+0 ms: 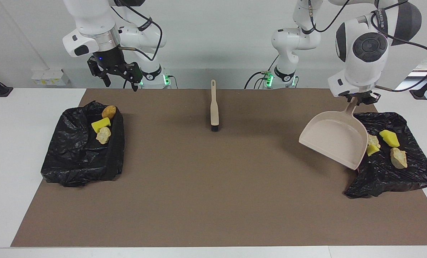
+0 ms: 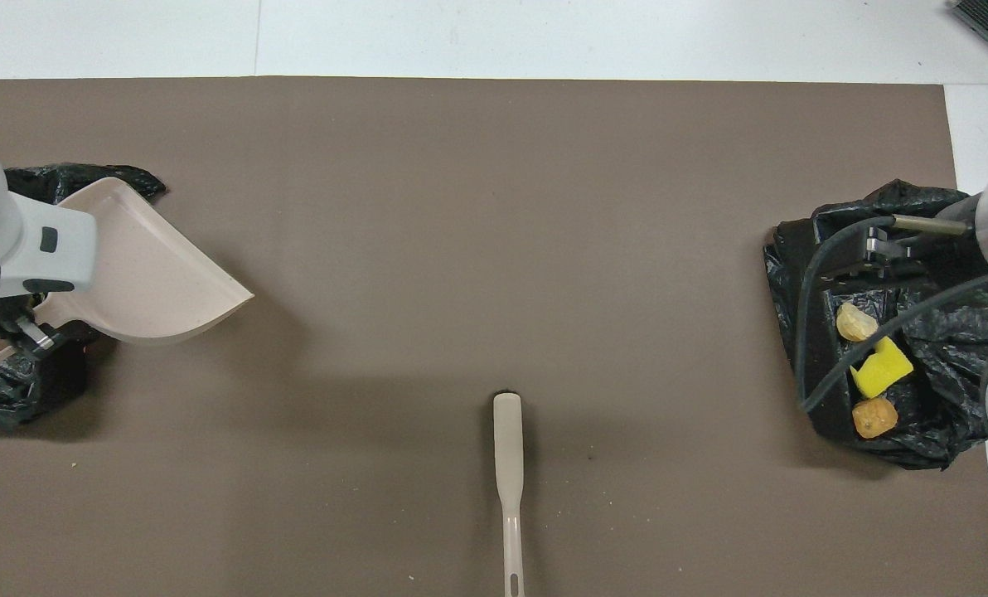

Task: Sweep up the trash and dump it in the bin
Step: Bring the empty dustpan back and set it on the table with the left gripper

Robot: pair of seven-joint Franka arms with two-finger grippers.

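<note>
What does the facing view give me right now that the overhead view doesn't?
Facing view only: the four trash pieces in the bin at the left arm's end, and the left gripper shut on the dustpan handle.

Overhead view only: the left arm covering most of that bin, hiding its trash.

Both: the brush lying near the robots, the other bin holding three pieces, and the open right gripper raised over it.

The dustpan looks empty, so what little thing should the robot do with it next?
Probably lower the dustpan onto the brown mat and let go. It is empty, the left gripper holds its handle in the air, and the trash already lies in both black bins.
</note>
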